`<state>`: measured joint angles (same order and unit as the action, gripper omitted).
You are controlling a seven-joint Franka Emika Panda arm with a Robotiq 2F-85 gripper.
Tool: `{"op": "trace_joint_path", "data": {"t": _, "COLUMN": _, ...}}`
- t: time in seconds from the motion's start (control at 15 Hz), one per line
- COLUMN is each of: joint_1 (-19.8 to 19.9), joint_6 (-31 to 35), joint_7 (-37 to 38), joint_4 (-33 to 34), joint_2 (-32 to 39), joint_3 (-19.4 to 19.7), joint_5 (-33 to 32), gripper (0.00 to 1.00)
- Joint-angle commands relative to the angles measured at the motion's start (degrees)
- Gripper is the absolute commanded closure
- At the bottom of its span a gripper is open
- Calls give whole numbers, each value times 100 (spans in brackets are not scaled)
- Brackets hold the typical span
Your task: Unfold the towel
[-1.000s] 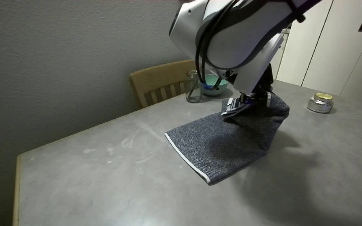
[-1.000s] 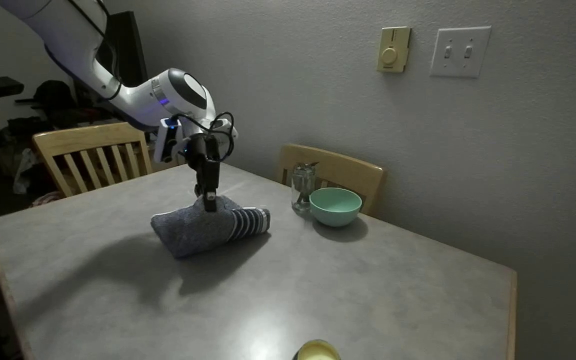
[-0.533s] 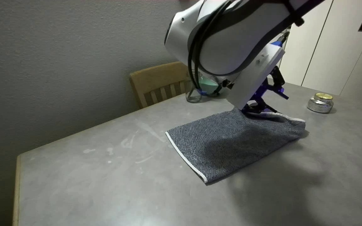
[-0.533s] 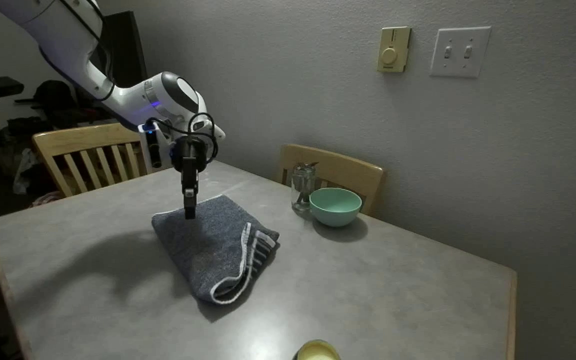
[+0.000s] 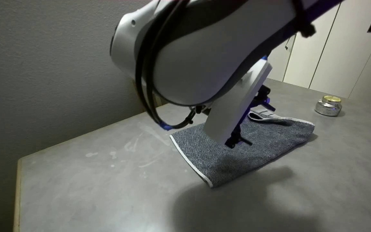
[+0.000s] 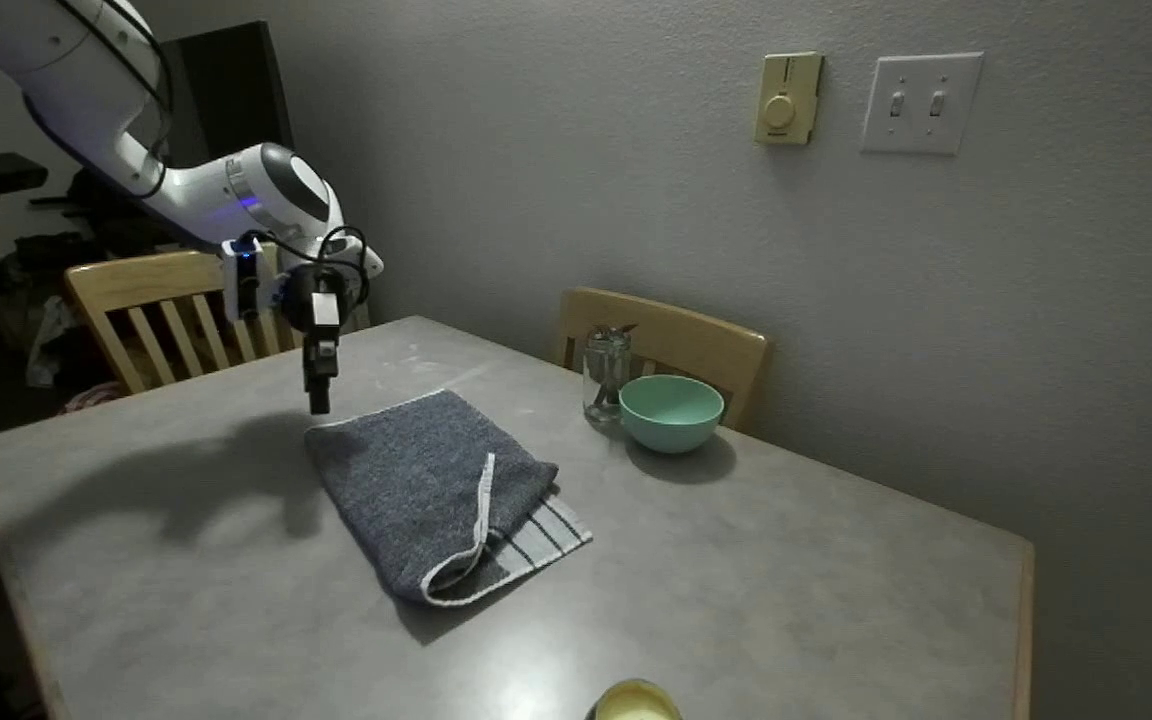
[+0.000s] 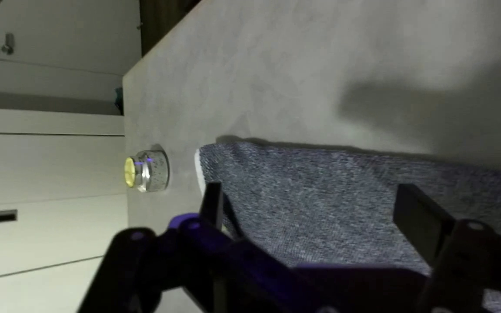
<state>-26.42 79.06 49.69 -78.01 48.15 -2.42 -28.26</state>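
The grey-blue towel lies on the table with its plain side up. Its white-edged end curls in a loop, and a striped flap pokes out from under that end, flat on the table. How the underside lies is hidden. In the wrist view the towel spreads beneath my gripper, whose jaws stand wide apart with nothing between them. An exterior view also has the gripper over the cloth, its two fingers apart; there the arm covers part of the towel.
A silver jar with a yellow lid stands on the table beyond the towel's looped end. By the wall are a mint-green bowl and a glass jar with utensils. Wooden chairs border the table.
A second ago the gripper was closed on the towel's raised, bunched end. It opened, the end dropped and spread, a striped flap came out, and the gripper moved back from the looped end.
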Motion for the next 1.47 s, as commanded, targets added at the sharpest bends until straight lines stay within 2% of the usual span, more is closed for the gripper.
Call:
{"op": "trace_joint_path", "data": {"t": 0.0, "joint_1": -19, "joint_6": 190, "joint_7": -750, "joint_4": 639, "joint_2": 572, "joint_3": -186, "joint_5": 162, "gripper": 0}}
{"op": "trace_joint_path", "data": {"t": 0.33, "joint_1": -103, "joint_6": 115, "joint_7": -954, "joint_4": 1022, "joint_2": 848, "joint_3": -88, "joint_5": 458, "gripper": 0}}
{"op": "trace_joint_path", "data": {"t": 0.53, "joint_1": -95, "joint_6": 47, "joint_7": -781, "joint_4": 930, "joint_2": 679, "joint_3": 15, "joint_5": 599, "gripper": 0}}
{"op": "trace_joint_path", "data": {"t": 1.0, "joint_1": 222, "joint_6": 206, "joint_7": -109, "joint_4": 19, "joint_2": -129, "joint_3": 197, "joint_5": 684, "gripper": 0}}
{"op": "trace_joint_path", "data": {"t": 1.13, "joint_1": 401, "joint_6": 471, "joint_7": 315, "joint_4": -409, "joint_2": -483, "joint_3": 248, "joint_5": 828, "gripper": 0}}
{"op": "trace_joint_path", "data": {"t": 1.2, "joint_1": 575, "joint_6": 836, "joint_7": 410, "joint_4": -754, "joint_2": -760, "joint_3": 213, "joint_5": 978, "gripper": 0}}
{"op": "trace_joint_path", "data": {"t": 1.27, "joint_1": 328, "joint_6": 293, "joint_7": 186, "joint_4": 143, "joint_2": -90, "joint_3": 241, "joint_5": 727, "gripper": 0}}
{"op": "trace_joint_path", "data": {"t": 1.4, "joint_1": 401, "joint_6": 341, "joint_7": 211, "joint_4": 63, "joint_2": -192, "joint_3": 244, "joint_5": 749, "gripper": 0}}
